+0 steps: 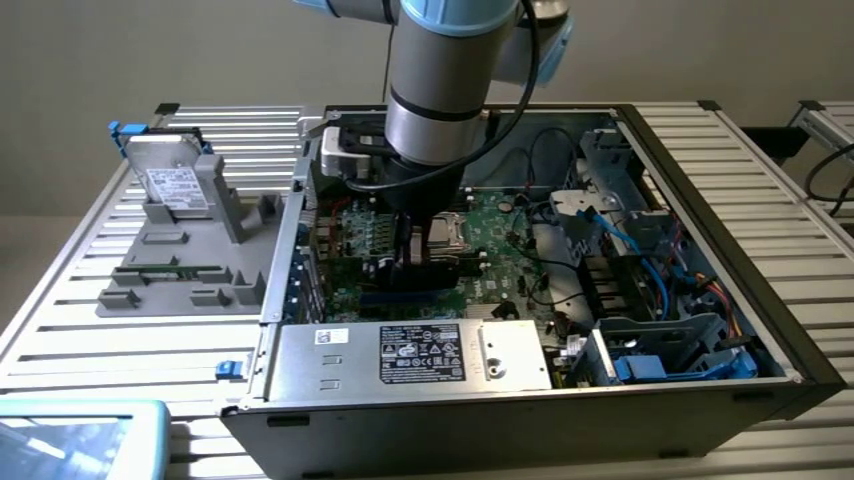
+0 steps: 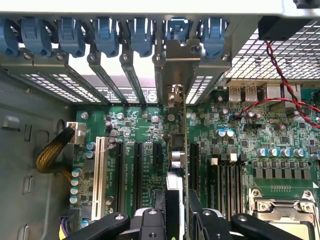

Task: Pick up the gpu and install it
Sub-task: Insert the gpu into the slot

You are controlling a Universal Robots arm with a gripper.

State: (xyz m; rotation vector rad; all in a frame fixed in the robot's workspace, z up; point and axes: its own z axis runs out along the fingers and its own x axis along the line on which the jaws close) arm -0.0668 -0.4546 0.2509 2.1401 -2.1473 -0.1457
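The gpu (image 2: 176,186) shows edge-on in the wrist view, a thin upright card standing over the green motherboard (image 2: 235,150) between two black expansion slots (image 2: 137,170). Its silver end bracket (image 2: 179,57) sits in the row of rear slot covers, under the blue clips (image 2: 105,35). My gripper (image 2: 177,222) is shut on the card's near end, one black finger (image 2: 150,220) on each side. In the exterior view the gripper (image 1: 411,258) reaches down into the open computer case (image 1: 694,200), low over the board. Whether the card is fully seated in a slot I cannot tell.
A grey fixture (image 1: 200,270) at the exterior view's left holds a silver drive (image 1: 174,180) and a narrow green memory stick (image 1: 167,268). Inside the case are the power supply (image 1: 414,355), blue cables (image 1: 667,250), a CPU socket (image 2: 285,210), red wires (image 2: 280,95) and a yellow-sleeved cable (image 2: 50,155).
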